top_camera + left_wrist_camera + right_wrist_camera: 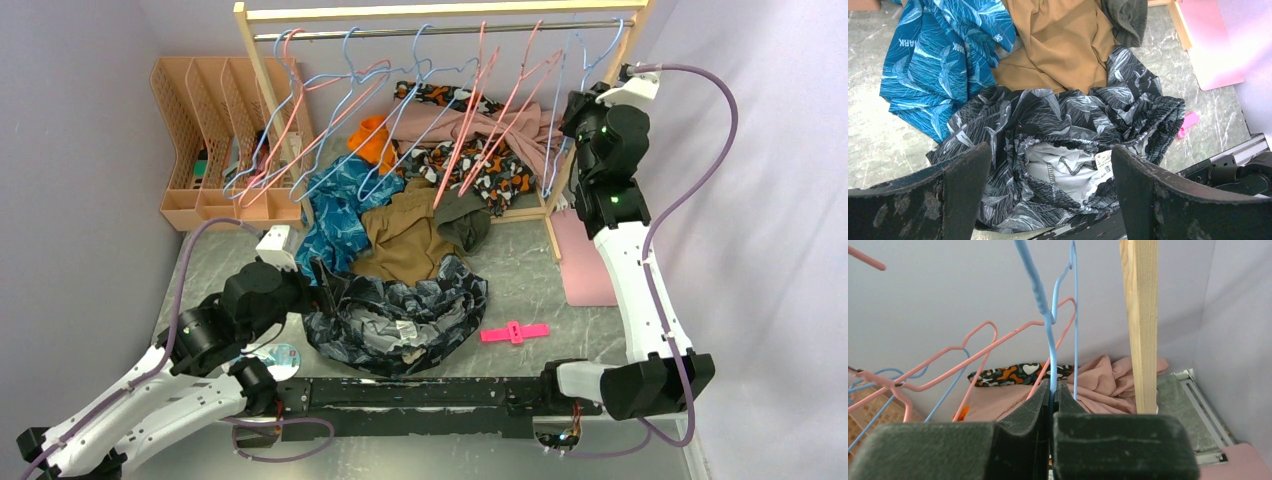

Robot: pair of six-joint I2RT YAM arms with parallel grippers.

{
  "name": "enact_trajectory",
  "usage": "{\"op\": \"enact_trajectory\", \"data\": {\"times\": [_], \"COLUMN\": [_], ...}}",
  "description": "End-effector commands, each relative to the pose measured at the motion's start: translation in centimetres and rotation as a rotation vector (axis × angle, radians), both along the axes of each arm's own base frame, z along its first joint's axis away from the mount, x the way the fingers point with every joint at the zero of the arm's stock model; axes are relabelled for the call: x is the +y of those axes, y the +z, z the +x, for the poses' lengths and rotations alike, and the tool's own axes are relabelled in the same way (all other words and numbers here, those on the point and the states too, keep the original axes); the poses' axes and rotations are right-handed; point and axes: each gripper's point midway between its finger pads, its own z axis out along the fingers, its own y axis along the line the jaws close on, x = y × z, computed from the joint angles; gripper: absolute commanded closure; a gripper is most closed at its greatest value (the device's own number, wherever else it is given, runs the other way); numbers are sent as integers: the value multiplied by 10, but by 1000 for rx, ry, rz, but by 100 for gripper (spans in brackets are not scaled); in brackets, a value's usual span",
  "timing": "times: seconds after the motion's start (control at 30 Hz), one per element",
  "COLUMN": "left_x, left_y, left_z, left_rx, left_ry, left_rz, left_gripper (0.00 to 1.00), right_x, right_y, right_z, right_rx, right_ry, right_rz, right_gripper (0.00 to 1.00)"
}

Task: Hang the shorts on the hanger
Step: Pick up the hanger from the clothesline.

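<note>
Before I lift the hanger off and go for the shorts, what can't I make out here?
- hanger hook: right wrist view, cut off by the top edge; top view, too thin to trace among the other hangers.
- right gripper grip point: top view, hidden behind its own wrist.
- shorts near edge: left wrist view, behind the left gripper fingers.

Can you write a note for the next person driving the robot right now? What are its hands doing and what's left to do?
Right gripper: jaws shut on the light-blue hanger, up at the rack.
Left gripper: jaws open, above the shorts, holding nothing.
Shorts lie heaped on the table.
Done: hanger gripped.
To do: bring the hanger away from the rack, put the shorts on it.
</note>
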Motion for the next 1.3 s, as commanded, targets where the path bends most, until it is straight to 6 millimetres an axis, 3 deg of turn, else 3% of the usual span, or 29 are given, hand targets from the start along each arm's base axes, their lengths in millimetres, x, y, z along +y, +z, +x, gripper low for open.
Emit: {"op": "enact_trajectory", "data": {"times": [0.0, 0.33, 0.63, 0.93, 1.13, 1.27], "left_x": [-4, -4, -2, 2, 11, 19], "left_y": [0, -1, 1, 1, 6, 12], "left_z": [3, 3, 3, 5, 5, 5], "left_rx": [-10, -5, -11, -13, -28, -46], "left_ry": [-11, -8, -1, 18, 64, 99], "left_rz": [0, 4, 0, 7, -3, -25], "left_gripper": [7, 7, 7, 8, 9, 10], "right_x": [1, 1, -5, -6, -13, -8], "right_y": [27, 39, 20, -2, -45, -60], "right_z": [-9, -16, -41, -94, -140, -174], "right_rx": [-127, -176, -95, 48, 239, 333], "right_ry": [26, 31, 13, 27, -9, 29], "right_rz": [-35, -62, -30, 45, 90, 95], "right_gripper": [100, 100, 100, 100, 100, 100]}}
